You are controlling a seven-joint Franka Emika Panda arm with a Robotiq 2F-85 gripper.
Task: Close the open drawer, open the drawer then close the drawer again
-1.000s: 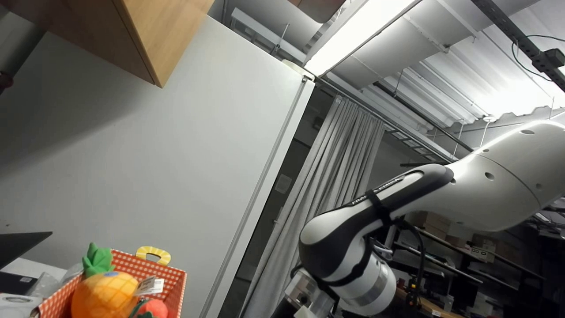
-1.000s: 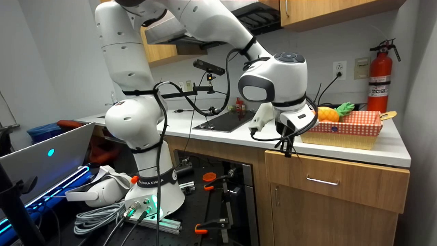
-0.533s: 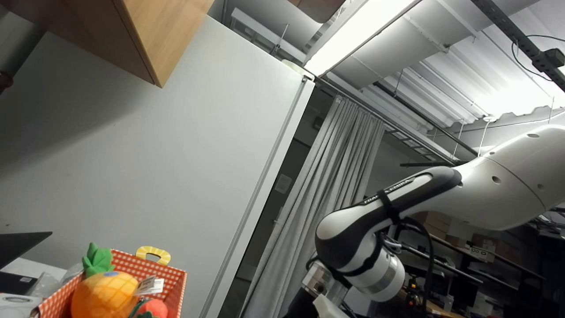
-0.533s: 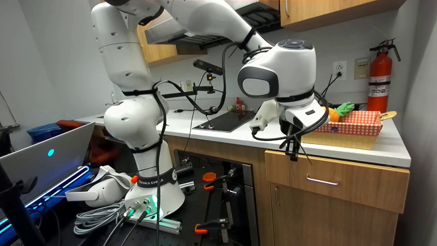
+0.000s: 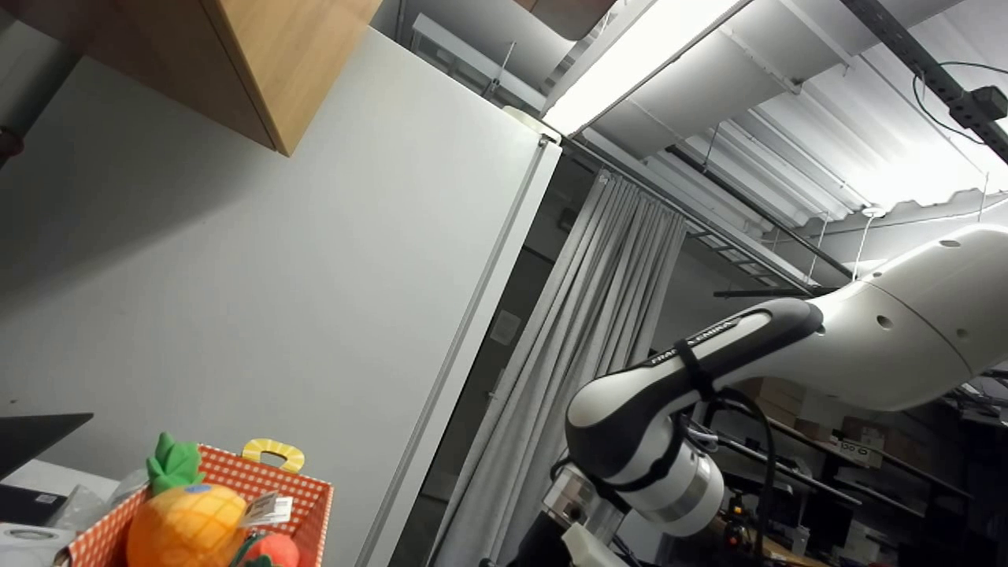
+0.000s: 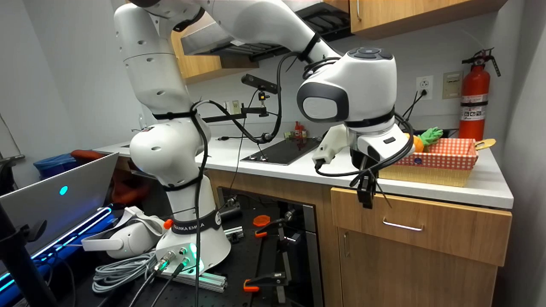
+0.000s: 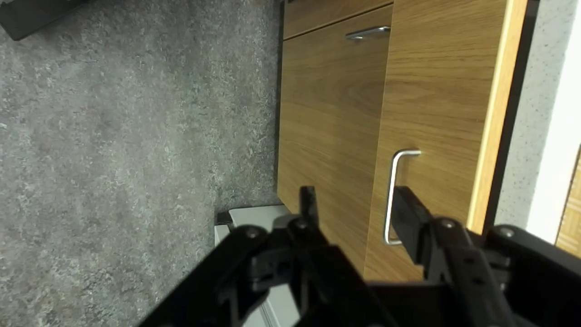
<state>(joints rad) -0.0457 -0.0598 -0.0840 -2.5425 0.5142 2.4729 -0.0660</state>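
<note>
The wooden drawer front (image 6: 452, 232) with a metal bar handle (image 6: 403, 226) sits under the counter in an exterior view. It stands a little proud of the cabinet, with a dark gap behind its top edge. My gripper (image 6: 366, 199) hangs before the drawer's upper left part, left of and above the handle. In the wrist view my gripper (image 7: 356, 195) is open and empty. There the right finger overlaps the drawer's handle (image 7: 391, 195) and the left finger is over the door below. Contact cannot be told. The gripper and drawer are out of view in the exterior view from below.
A checkered basket (image 6: 431, 172) with a toy pineapple stands on the counter (image 6: 490, 187) above the drawer. A cabinet door (image 6: 418, 277) with its own handle is below. A black oven (image 6: 294, 247) and clamps are left. A cable loops around the wrist.
My arm has moved right and slightly up in the exterior view with the drawer, bringing the gripper farther out in front of the drawer. Most movement came in the first half second. The drawer has not moved.
</note>
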